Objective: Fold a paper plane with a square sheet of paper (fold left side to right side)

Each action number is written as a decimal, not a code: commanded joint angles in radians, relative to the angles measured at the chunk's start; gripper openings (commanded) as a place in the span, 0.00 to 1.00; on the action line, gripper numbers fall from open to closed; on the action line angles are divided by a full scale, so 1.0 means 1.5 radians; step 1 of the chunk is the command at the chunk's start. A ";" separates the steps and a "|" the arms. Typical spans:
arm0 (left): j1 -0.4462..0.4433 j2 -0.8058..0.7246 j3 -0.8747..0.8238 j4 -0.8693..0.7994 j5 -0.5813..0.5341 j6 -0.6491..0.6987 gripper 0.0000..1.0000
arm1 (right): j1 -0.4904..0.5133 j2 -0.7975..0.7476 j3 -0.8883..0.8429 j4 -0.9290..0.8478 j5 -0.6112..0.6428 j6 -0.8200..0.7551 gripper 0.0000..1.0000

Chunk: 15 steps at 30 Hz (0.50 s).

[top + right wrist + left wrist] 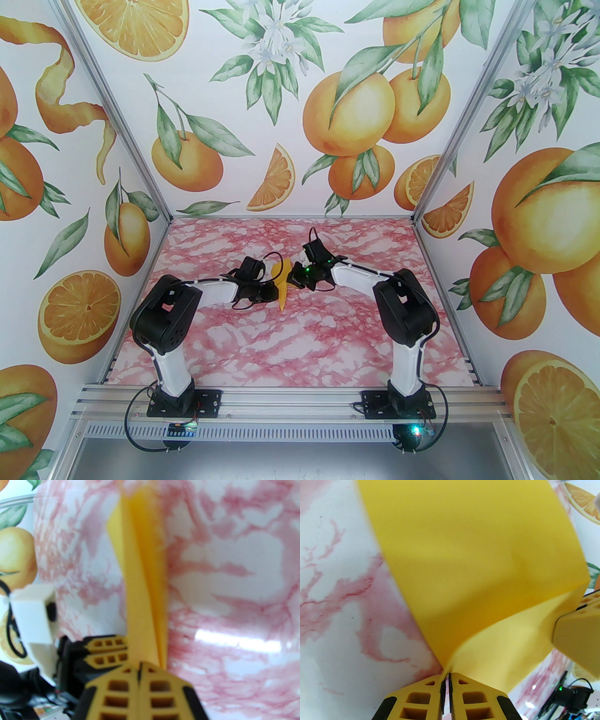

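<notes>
The yellow-orange square sheet of paper (281, 287) hangs above the middle of the table, folded along lengthwise creases, with a point hanging toward the near side. My left gripper (271, 291) is shut on its left edge. In the left wrist view the left gripper (446, 679) pinches a corner of the paper (475, 562), which bends upward in a broad sheet. My right gripper (295, 279) is shut on the paper from the right. In the right wrist view the right gripper (139, 667) grips the paper (143, 585), seen edge-on and narrow, beside the left gripper's fingers (107, 651).
The pink marbled table (300, 347) lies under both arms. Walls printed with oranges close in the back and both sides behind aluminium posts (436, 154). A metal rail (290, 398) carrying the arm bases runs along the near edge.
</notes>
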 commanded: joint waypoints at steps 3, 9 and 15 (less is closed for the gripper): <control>-0.028 0.045 0.002 -0.006 -0.007 -0.011 0.13 | 0.008 0.031 0.031 -0.025 -0.011 0.010 0.00; -0.022 0.018 -0.006 -0.011 -0.007 -0.018 0.21 | 0.007 0.023 0.017 -0.045 0.008 -0.005 0.00; -0.011 -0.071 -0.040 -0.022 -0.016 -0.031 0.21 | 0.003 0.011 -0.005 -0.044 0.018 -0.010 0.00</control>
